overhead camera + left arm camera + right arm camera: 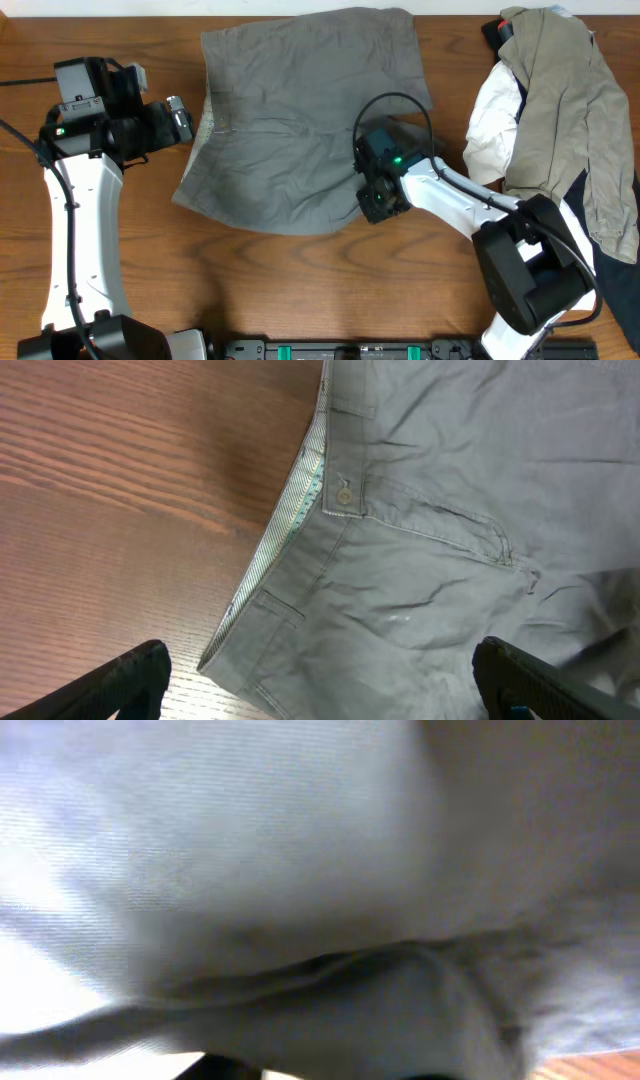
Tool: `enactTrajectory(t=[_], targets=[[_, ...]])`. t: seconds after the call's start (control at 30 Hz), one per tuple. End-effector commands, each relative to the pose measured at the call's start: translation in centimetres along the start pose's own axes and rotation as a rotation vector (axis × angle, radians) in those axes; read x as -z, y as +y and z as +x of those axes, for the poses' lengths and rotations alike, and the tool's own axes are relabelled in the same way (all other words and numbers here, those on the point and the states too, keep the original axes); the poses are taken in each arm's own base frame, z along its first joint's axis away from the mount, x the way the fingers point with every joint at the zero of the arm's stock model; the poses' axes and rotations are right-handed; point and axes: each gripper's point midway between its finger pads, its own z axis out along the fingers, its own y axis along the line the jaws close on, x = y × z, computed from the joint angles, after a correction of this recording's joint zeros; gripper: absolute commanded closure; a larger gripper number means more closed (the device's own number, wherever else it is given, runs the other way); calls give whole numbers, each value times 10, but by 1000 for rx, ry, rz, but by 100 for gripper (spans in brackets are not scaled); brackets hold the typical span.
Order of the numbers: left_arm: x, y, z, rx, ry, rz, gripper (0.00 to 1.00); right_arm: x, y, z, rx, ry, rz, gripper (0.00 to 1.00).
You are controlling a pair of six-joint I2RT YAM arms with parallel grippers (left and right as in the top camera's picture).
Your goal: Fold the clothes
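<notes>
On the table [120, 480], shorts [450, 560] lie before left fingers [130, 675].

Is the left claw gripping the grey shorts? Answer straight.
No, the left claw stands wide open over the edge of the grey shorts, with no cloth pinched between its tips.

Grey shorts [300, 130] lie spread on the wooden table [270, 290], their pale waistband at the left edge. The left gripper [181, 120] hangs just beside that waistband. The right gripper [377, 203] sits on the shorts' lower right edge, its jaws hidden. Well to the right lies a pile: a khaki garment [565, 100] draped over a white one [495, 130], with navy cloth [580, 215] beneath.
</notes>
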Motion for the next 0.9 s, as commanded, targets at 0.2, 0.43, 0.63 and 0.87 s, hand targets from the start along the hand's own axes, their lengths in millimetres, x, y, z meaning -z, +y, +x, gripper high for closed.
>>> enactTrajectory(t=[0.2,0.43,0.63,0.87], targets=[[-6,-2,4,-17,21,12,2,-8,-21,28,-100,155,21,99],[-6,-2,4,-17,21,12,2,12,-51,52,-156,276,68,99],[-6,-2,4,-17,21,12,2,18,-97,58,-229,288,189,98],[-6,-2,5,-16,26,12,2,14,-59,37,-242,225,-99,92]])
